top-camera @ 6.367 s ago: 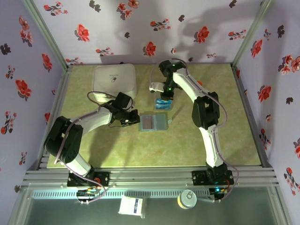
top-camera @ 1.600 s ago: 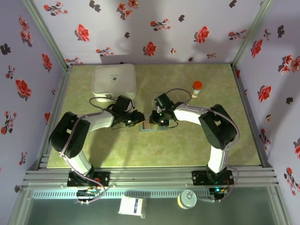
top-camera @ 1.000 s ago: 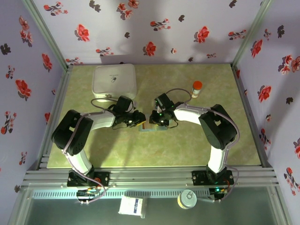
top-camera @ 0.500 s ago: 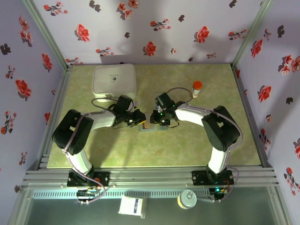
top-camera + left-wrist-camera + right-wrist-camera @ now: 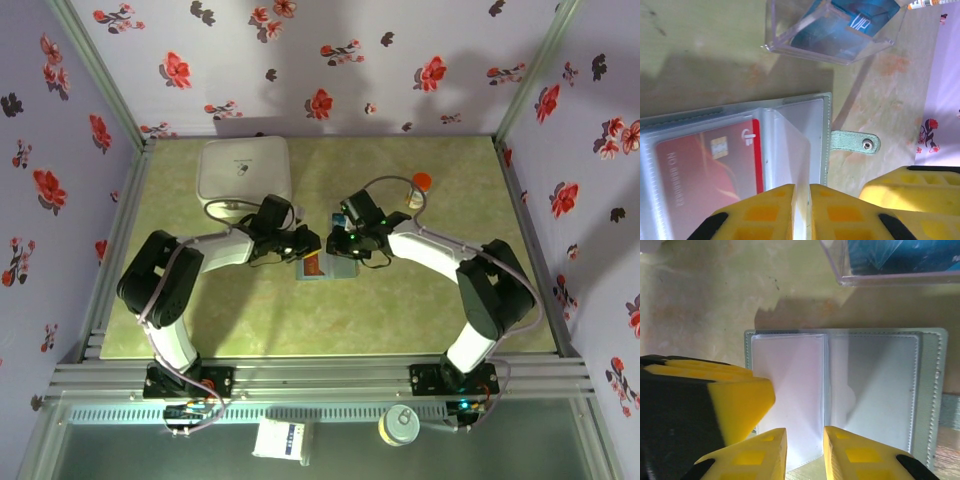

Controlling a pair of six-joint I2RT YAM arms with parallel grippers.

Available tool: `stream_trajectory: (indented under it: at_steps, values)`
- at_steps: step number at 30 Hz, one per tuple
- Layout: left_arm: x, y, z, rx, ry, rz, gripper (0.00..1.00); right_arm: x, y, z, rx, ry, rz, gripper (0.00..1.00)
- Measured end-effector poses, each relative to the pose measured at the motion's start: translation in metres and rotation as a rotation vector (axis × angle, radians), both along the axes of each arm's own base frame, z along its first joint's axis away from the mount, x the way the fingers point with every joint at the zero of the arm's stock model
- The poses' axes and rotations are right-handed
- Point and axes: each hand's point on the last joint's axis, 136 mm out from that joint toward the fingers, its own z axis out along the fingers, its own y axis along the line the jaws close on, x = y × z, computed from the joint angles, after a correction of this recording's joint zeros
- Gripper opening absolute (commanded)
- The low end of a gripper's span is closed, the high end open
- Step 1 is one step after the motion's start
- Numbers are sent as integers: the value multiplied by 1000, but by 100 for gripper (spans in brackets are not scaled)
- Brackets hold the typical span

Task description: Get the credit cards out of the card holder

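– Near the middle of the table, what is lying there?

– The card holder. It lies open and flat, both grey-blue panels spread and the clear pockets facing up. Its snap tab sticks out from one side edge onto the bare table.

– Where are the cards?

– The red card sits inside a pocket of the holder, chip side up. The blue card lies in the clear tray, which stands just beside the holder with a strip of bare table between them.

– What is the left gripper doing?

– Its yellow fingers are pressed almost together on a clear sleeve page of the holder. The page is lifted off the pocket that holds the red card.

– And the right gripper?

– It is low over the holder from the opposite side, close to the left one. Its fingers stand a narrow gap apart, and the edge of an empty clear pocket lies between them. I cannot tell whether they pinch that edge or only straddle it.

– Anything else on the table?

– A white rounded box sits toward the far left corner. A small bottle with an orange cap stands right of centre, toward the far edge and well apart from the holder.
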Motion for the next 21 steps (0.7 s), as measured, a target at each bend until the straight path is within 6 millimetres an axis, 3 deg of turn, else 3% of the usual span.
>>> stream_trajectory:
  at_steps: [13,21]
  values:
    - [-4,-26,-20,35,46,-52,15,-4,-34,3,-7,-11,-59,27]
    - [-2,-35,-18,31,41,-65,20,-7,-44,0,-12,-4,-77,26]
